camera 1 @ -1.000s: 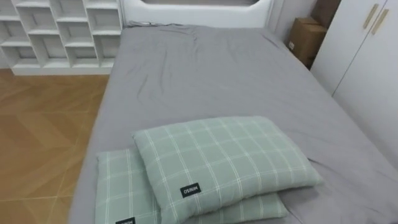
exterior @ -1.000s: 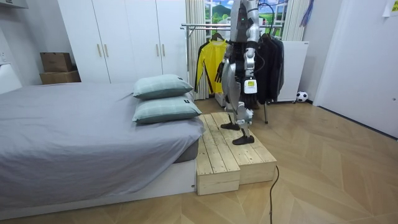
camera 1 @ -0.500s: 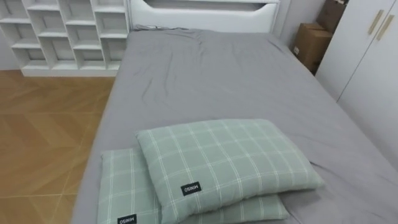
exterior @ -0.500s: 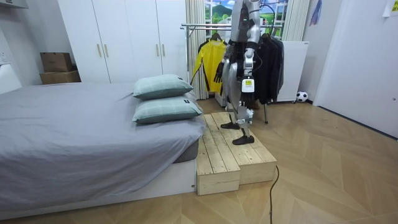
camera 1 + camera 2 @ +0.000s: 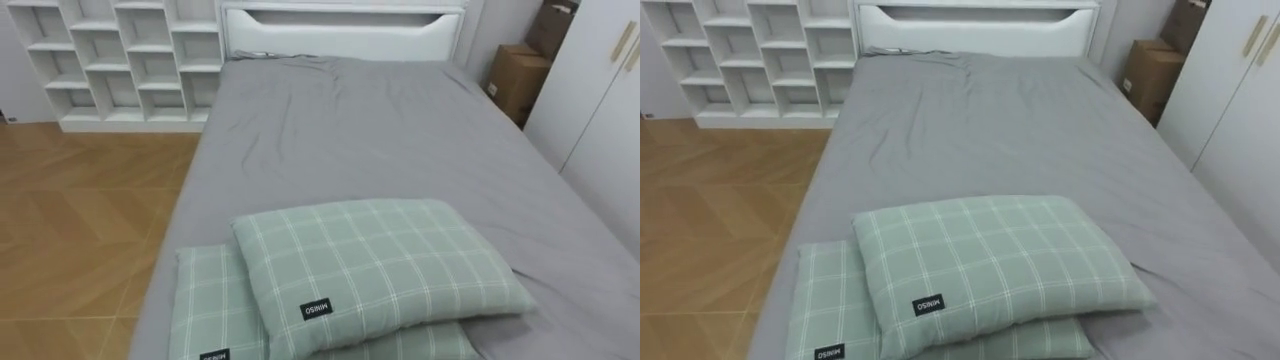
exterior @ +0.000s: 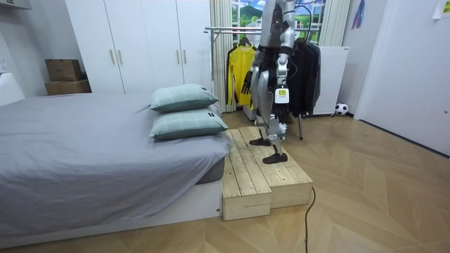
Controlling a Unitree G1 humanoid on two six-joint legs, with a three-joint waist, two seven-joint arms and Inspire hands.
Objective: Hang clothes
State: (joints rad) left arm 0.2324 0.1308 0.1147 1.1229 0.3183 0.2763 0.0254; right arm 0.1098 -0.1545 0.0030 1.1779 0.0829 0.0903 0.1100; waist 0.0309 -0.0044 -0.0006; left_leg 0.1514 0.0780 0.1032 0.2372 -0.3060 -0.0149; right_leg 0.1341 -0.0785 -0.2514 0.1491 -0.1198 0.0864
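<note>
A clothes rail (image 6: pixel 232 29) stands behind me by the window. On it hang a yellow jacket (image 6: pixel 238 70) and several dark garments (image 6: pixel 306 70). I stand on a wooden platform (image 6: pixel 256 172) at the end of the grey bed (image 5: pixel 350 130), facing along it. My left hand (image 6: pixel 280 97) hangs at my side, nearer the room camera. My right hand (image 6: pixel 247 81) hangs in front of my hip. No garment shows in either hand. The eye views look down on the bed and two green checked pillows (image 5: pixel 380 265), one stacked on the other.
White cube shelves (image 5: pixel 120 60) stand left of the headboard. Cardboard boxes (image 5: pixel 512 78) and a white wardrobe (image 5: pixel 612 110) are on the right. Wood floor (image 5: pixel 80 230) runs along the bed's left side. A small ball (image 6: pixel 341 109) lies by the rail.
The head camera has shifted, so the bed and pillows sit lower and further right in the picture. In the room view my stance on the platform is almost the same.
</note>
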